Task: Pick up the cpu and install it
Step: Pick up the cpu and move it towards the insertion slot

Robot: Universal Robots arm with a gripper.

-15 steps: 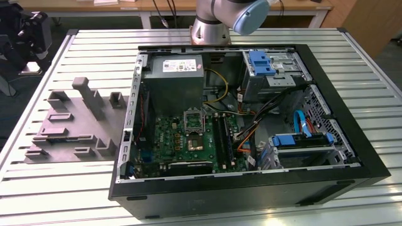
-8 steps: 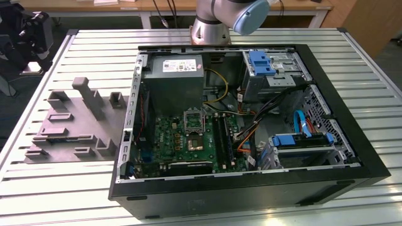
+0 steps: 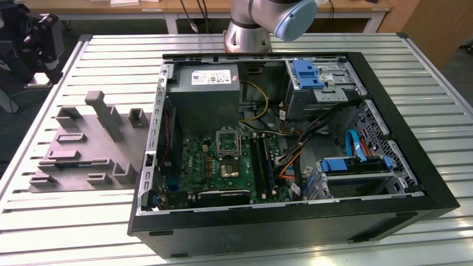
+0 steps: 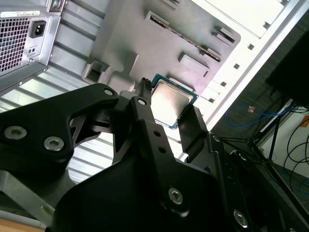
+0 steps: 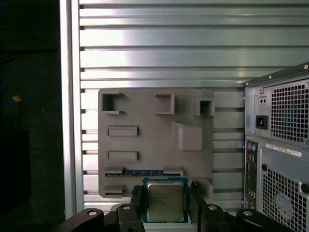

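Ribbed alu table (image 3: 74, 221) carries the whole setup: a black PC case (image 3: 296, 224) lying open on its side, and a grey moulded fixture plate (image 3: 81, 155) just beside it on the exterior view's left. On my exterior feed the arm's base (image 3: 247, 27) stands behind the case. Inside the case I see a green board (image 3: 196, 160) w/ the silver-framed socket (image 3: 230, 168) roughly mid-board, a grey PSU box (image 3: 207, 88) next to it, & blue drive caddies (image 3: 347, 163) toward the exterior view's right. In the first wrist view the gripper (image 5: 165, 199) is clamped on the cpu (image 5: 165, 202). Its two black fingers (image 5: 136, 203) press on opposite edges of the chip, w/ the silvery lid facing the cam and a thin blue-green rim showing round it. The second wrist view confirms the grip from an angle, w/ the chip pinched at the fingertips. The cpu is held up off the fixture plate, which shows beyond it w/ its pockets & ribs. The case's rear panel, vent grille & power inlet sit off to one side. So the cpu is in the gripper above the plate, well apart from the socket, not yet installed.
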